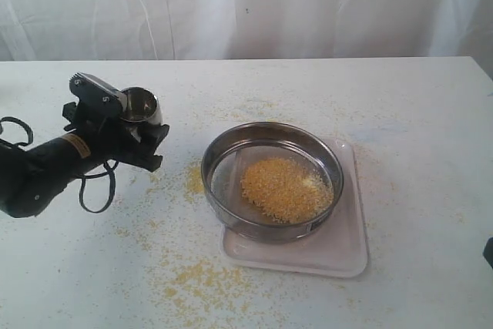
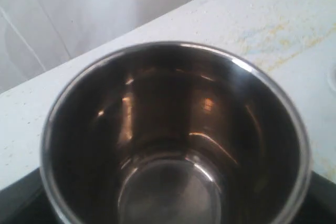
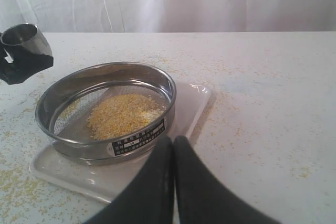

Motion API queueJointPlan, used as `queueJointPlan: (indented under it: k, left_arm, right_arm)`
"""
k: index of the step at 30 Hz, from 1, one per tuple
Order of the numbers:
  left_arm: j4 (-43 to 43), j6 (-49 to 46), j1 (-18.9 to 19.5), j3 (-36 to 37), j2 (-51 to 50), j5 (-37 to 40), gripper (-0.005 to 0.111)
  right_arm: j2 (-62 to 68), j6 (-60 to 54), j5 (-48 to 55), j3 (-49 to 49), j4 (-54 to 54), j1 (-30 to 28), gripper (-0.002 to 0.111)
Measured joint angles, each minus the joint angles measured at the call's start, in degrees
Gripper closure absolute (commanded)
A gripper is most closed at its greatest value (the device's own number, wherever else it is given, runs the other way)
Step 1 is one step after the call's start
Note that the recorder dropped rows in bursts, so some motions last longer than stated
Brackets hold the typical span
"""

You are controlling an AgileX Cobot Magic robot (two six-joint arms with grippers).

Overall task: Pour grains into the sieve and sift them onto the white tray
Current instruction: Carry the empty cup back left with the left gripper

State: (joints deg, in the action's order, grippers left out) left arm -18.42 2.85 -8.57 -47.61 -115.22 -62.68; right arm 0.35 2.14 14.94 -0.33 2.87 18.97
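The grains (image 1: 286,189) lie as a loose yellow heap on the mesh of the sieve (image 1: 266,232), gathered toward its right half, with bare mesh showing beside them. The sieve stands on the white tray (image 1: 339,256), which rests on the table (image 1: 416,105). The part of the tray that shows around the rim looks clean. Whether anything has fallen through under the mesh is hidden by the sieve itself. Scattered grains (image 1: 192,276) dot the table in front of and to the left of the tray. Well apart from the sieve, on the left, the left jaws are clamped on a small steel cup (image 1: 142,105) and hold it above the table. The left wrist view looks straight into the cup and shows a bare, shiny bottom with no grains in it. The right jaws are together with nothing between them. They hang well off to the right of the tray, touching neither it nor the sieve. Judging by the empty cup and the heap on the mesh, the pouring looks done. The sifting is what remains, since the heap appears undisturbed. That would call for the sieve to be gripped and shaken over the tray. The spilled grains suggest the shaking should stay gentle so that more do not go over the tray's low rim.
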Motion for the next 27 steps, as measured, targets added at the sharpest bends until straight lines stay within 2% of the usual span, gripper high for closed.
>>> queueJointPlan:
  k: [2,7,14,16,17,18,19,20,21,22,23,27]
  left_arm:
    - [0.6,3.8,0.0,-2.3,-3.1,-4.3,0.107]
    - [2.4,9.2,0.0,-5.4,-8.8,-5.2,0.107]
    - [2.6,7.9,0.0,-5.6,-9.5,-4.5,0.106]
    - [2.6,7.7,0.0,-5.6,-9.5,-3.9,0.102]
    - [2.6,7.5,0.0,-5.6,-9.5,-3.6,0.092]
    - [2.5,7.4,0.0,-5.6,-9.5,-2.7,0.087]
    - [2.5,7.4,0.0,-5.6,-9.5,-2.0,0.070]
    - [2.5,7.4,0.0,-5.6,-9.5,-0.4,0.062]
    - [2.5,7.4,0.0,-5.6,-9.5,-0.1,0.036]
    - [2.5,7.4,0.0,-5.8,-9.5,0.2,0.022]
    - [2.5,7.4,0.0,-5.8,-9.5,0.4,0.001]
    - [3.0,7.4,0.0,-5.8,-9.5,-5.3,0.002]
  right_arm:
    - [0.0,0.0,0.0,0.0,0.0,0.0,0.108]
    - [0.0,0.0,0.0,0.0,0.0,0.0,0.108]
    - [0.0,0.0,0.0,0.0,0.0,0.0,0.108]
    - [0.0,0.0,0.0,0.0,0.0,0.0,0.108]
    - [0.0,0.0,0.0,0.0,0.0,0.0,0.108]
    - [0.0,0.0,0.0,0.0,0.0,0.0,0.108]
    - [0.0,0.0,0.0,0.0,0.0,0.0,0.108]
    - [0.0,0.0,0.0,0.0,0.0,0.0,0.108]
    - [0.0,0.0,0.0,0.0,0.0,0.0,0.108]
    - [0.0,0.0,0.0,0.0,0.0,0.0,0.108]
    - [0.0,0.0,0.0,0.0,0.0,0.0,0.108]
    - [0.0,0.0,0.0,0.0,0.0,0.0,0.108]
